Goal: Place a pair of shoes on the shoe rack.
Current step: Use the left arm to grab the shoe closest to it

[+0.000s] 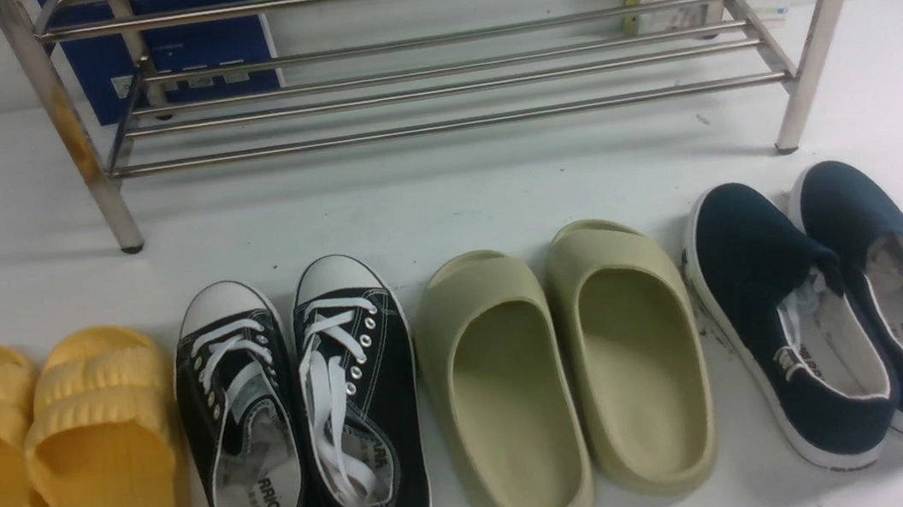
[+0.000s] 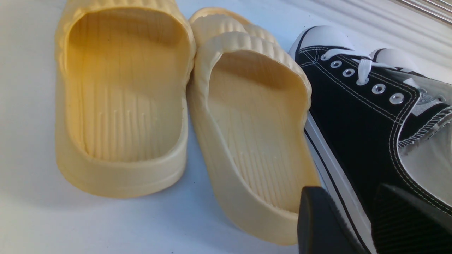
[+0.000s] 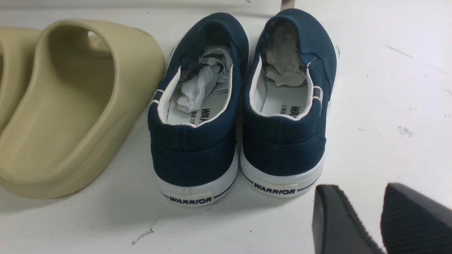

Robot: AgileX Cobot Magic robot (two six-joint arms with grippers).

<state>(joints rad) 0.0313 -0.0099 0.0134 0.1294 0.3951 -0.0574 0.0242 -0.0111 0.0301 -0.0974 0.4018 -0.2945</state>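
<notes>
The pair of shoes, two black lace-up sneakers (image 1: 245,434) (image 1: 362,402) with white toe caps, stands side by side on the white table, toes toward the shoe rack (image 1: 431,88). The steel-tube rack stands at the back and its bar shelves hold nothing. In the left wrist view my left gripper (image 2: 348,218) is open near the heel end of the left sneaker (image 2: 356,116). That sneaker's white sole edge shows between the two fingers. My right gripper (image 3: 367,218) is open over bare table, with nothing between its fingers. Neither gripper shows in the front view.
Yellow slides (image 1: 46,458) lie left of the sneakers, the nearer one (image 2: 254,134) right beside the left sneaker. Olive slides (image 1: 560,369) lie to the sneakers' right, then navy slip-ons (image 1: 829,310), whose heels (image 3: 240,155) face my right gripper. A blue box (image 1: 168,47) stands behind the rack.
</notes>
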